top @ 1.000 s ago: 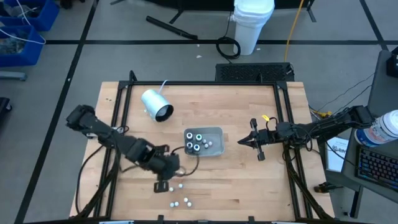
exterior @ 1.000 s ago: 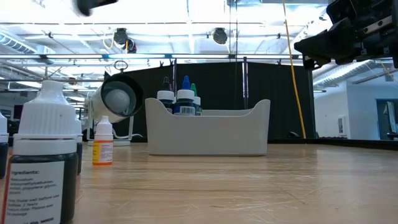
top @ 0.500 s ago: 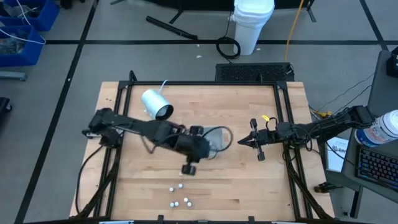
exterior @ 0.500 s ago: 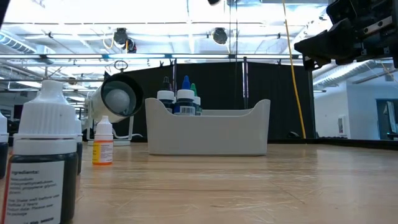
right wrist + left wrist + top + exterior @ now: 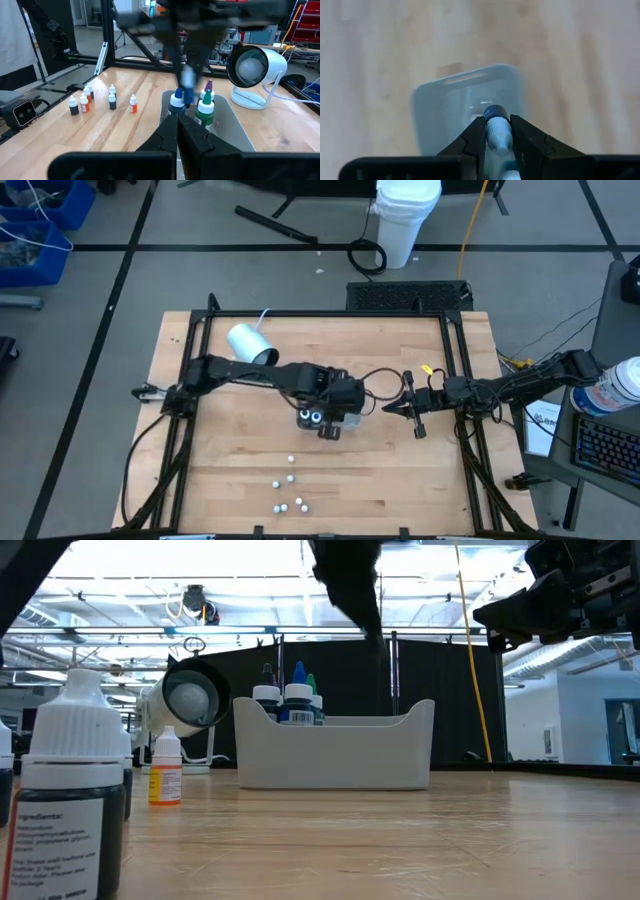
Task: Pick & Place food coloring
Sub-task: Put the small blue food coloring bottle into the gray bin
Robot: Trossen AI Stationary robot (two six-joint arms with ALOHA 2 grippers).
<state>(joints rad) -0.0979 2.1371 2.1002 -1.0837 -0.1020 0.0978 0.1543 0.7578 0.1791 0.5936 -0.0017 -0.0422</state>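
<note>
The left arm reaches from the table's left edge across toward the tray, its forearm stretched nearly level and its wrist bent down over the tray's middle. The left gripper hangs above the tray with both dark fingers pressed against the sides of a small white-capped bottle, which it holds upright between them. The right arm comes in from the table's right edge and waits well to the right of the tray. The right gripper points toward the tray, its fingers closed together on nothing.
</note>
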